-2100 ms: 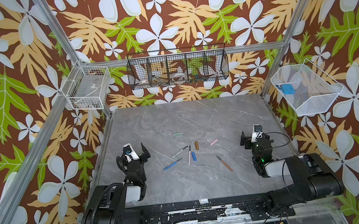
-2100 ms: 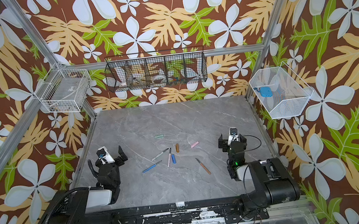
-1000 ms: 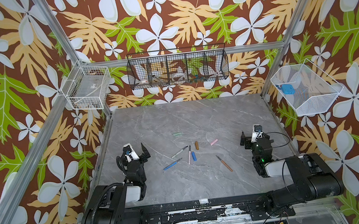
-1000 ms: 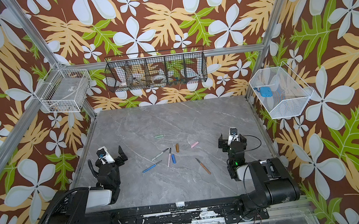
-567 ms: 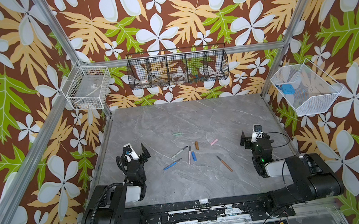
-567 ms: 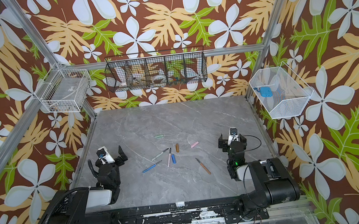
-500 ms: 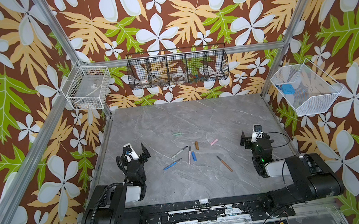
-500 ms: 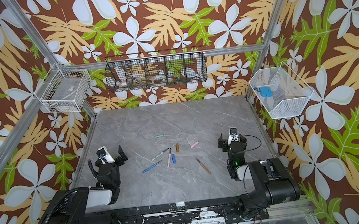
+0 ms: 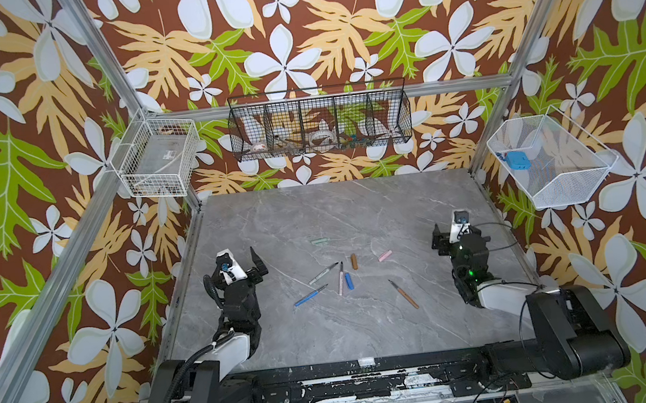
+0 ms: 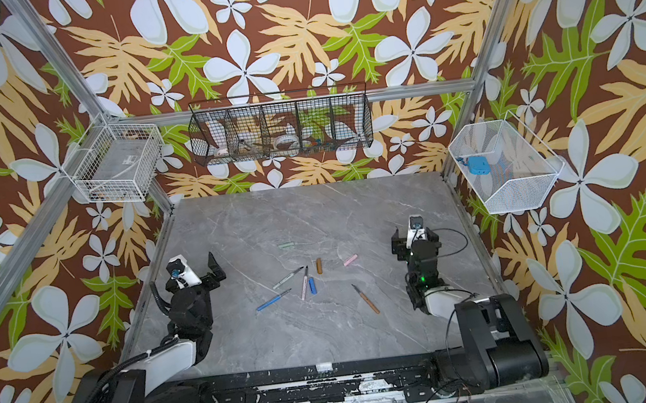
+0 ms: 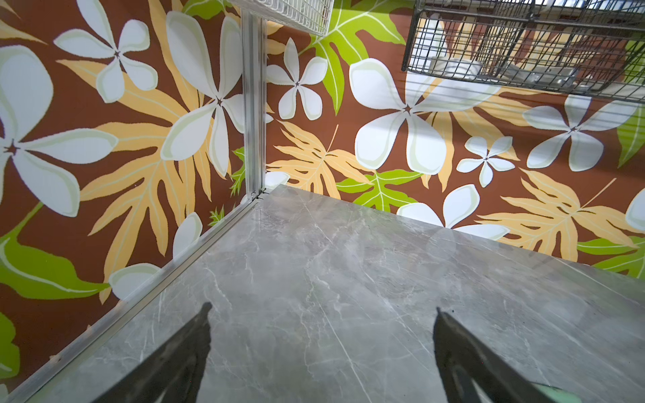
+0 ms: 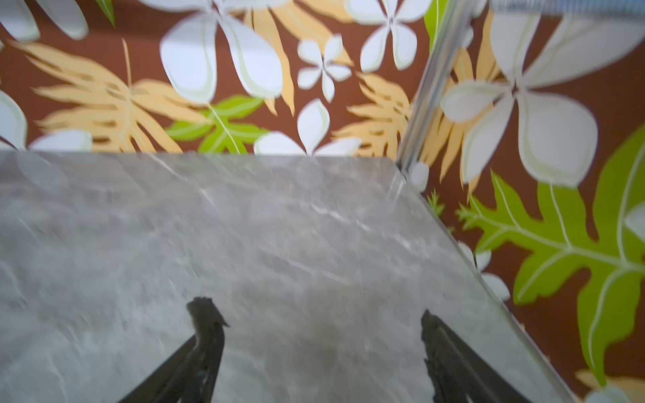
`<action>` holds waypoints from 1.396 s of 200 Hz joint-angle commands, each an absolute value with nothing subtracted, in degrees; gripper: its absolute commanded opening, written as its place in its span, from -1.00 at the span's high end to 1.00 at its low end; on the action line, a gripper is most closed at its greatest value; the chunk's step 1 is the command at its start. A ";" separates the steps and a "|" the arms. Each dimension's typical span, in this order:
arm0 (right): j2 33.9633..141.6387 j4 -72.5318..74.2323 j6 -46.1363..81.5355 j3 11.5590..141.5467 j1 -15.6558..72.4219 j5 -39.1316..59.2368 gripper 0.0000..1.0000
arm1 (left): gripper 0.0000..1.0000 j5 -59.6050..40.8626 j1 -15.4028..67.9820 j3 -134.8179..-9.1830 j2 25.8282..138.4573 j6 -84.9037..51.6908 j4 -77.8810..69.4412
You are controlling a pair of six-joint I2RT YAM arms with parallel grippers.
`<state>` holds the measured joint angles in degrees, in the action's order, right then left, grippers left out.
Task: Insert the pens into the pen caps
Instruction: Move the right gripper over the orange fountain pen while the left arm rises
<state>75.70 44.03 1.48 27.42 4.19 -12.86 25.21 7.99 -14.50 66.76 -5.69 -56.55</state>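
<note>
In both top views the pens lie loose mid-table: a blue pen (image 9: pixel 310 295), a grey-green pen (image 9: pixel 324 273), a pale pink pen (image 9: pixel 340 280) and, further right, a brown pen (image 9: pixel 404 294). The pen caps lie close by: a blue cap (image 9: pixel 348 281) beside the pink pen, a brown cap (image 9: pixel 354 262), a pink cap (image 9: pixel 384 256) and a light green cap (image 9: pixel 319 241) further back. My left gripper (image 9: pixel 237 269) (image 11: pixel 323 308) stands open and empty left of them. My right gripper (image 9: pixel 459 238) (image 12: pixel 314 308) stands open and empty to their right. The left wrist view shows part of the light green cap; the right wrist view shows no pen or cap.
The grey marble table (image 9: pixel 329 335) is boxed in by aluminium posts and patterned walls. A black wire basket (image 9: pixel 320 121) hangs on the back wall. A white wire basket (image 9: pixel 159 160) hangs at the left and another (image 9: pixel 551 166), holding a blue item (image 9: pixel 515 160), at the right.
</note>
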 commanded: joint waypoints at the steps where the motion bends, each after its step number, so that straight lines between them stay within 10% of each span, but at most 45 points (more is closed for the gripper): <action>1: 74.18 22.01 3.18 35.60 4.73 -8.22 -0.69 | -1.00 22.17 9.80 -20.85 62.33 -8.15 -39.64; 110: 84.68 -32.97 4.75 61.01 22.82 -1.94 -0.46 | -1.00 6.69 24.08 -19.50 55.87 -13.39 -37.53; 279: 91.22 -40.67 3.01 58.15 31.06 2.59 -0.14 | -1.00 10.59 24.08 -19.95 58.51 -15.56 -35.94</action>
<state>91.02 -39.70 2.33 59.24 29.98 3.01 8.82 24.10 -19.66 58.50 -15.33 -35.62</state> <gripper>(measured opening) 0.572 0.999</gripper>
